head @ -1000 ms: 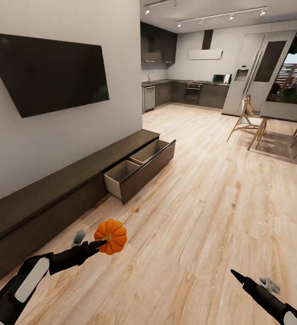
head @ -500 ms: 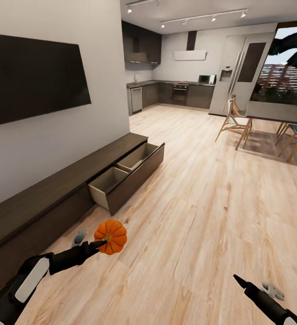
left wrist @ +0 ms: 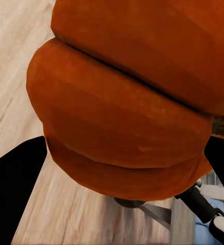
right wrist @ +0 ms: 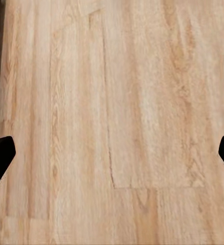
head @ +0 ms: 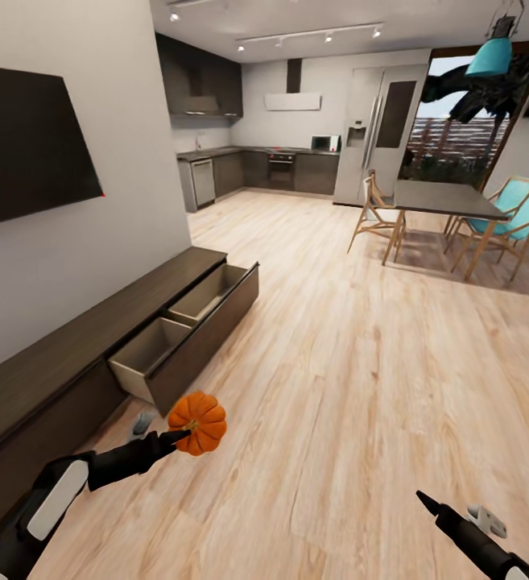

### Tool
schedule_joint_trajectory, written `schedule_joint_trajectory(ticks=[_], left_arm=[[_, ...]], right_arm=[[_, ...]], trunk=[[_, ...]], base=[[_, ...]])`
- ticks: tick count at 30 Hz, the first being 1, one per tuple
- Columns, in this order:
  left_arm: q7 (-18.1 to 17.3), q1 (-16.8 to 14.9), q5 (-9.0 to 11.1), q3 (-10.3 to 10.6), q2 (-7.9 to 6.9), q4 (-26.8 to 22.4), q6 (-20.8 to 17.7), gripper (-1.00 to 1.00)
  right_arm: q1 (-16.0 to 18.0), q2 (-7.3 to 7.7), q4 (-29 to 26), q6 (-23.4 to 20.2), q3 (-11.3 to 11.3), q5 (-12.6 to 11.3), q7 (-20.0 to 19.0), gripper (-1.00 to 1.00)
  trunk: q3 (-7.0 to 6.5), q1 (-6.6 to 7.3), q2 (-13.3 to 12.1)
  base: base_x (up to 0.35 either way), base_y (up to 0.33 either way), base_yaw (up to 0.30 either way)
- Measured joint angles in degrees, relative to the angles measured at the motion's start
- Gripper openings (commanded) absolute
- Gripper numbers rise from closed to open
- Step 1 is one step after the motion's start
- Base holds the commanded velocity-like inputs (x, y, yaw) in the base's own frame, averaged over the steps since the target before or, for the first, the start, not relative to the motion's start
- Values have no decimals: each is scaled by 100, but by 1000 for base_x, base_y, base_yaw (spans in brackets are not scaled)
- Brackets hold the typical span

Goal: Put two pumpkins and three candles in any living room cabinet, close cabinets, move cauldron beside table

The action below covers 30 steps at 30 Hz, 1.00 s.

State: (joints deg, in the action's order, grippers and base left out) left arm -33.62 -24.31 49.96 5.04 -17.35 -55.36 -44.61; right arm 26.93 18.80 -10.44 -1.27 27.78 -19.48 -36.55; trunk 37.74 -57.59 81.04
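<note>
A bright orange ribbed pumpkin (head: 198, 421) hangs above the floor, with my left gripper (head: 175, 432) shut on it. Close up in the left wrist view, the pumpkin (left wrist: 127, 102) sits between the black fingers (left wrist: 15, 178). The cabinet (head: 79, 346) is a long, low dark-brown unit along the left wall. Its wide drawer (head: 208, 326) stands pulled out, showing two pale compartments with nothing visible in them, just beyond and left of the pumpkin. My right gripper (head: 454, 509) is open low on the right, over bare floor (right wrist: 112, 127). The candles and the cauldron are out of view.
A dark TV (head: 22, 145) hangs on the wall above the cabinet. A dining table (head: 441, 200) with wooden and teal chairs stands at the back right. The kitchen counter (head: 248, 169) and fridge (head: 369, 133) lie far behind. Wide wooden floor (head: 361, 387) spreads ahead.
The whole view has swung right and moved forward: cabinet and TV slid left, dining table and chairs came into view. Both arms kept their pose, pumpkin still held.
</note>
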Motion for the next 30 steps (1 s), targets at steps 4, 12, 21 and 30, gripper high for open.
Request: schedule_joint_trajectory(ticks=[4,12,21,30], left_arm=[[0,0,3,1,-1,0,0,-100],[0,0,2,1,3,3,0,-100],[1,0,1,9,8,4,0,-100],[5,0,1,9,8,4,0,-100]], right_arm=[[0,0,0,0,0,0,7,100],[0,0,0,0,-1,8,45,100],[0,0,0,0,-1,9,54,100],[0,0,0,0,-1,9,55,100]], trunk=[[-11,0,0],[-33,0,0],[-57,0,0],[-82,0,0]], base=[[331,0,-277],[331,0,-277],[331,0,-277],[331,0,-277]])
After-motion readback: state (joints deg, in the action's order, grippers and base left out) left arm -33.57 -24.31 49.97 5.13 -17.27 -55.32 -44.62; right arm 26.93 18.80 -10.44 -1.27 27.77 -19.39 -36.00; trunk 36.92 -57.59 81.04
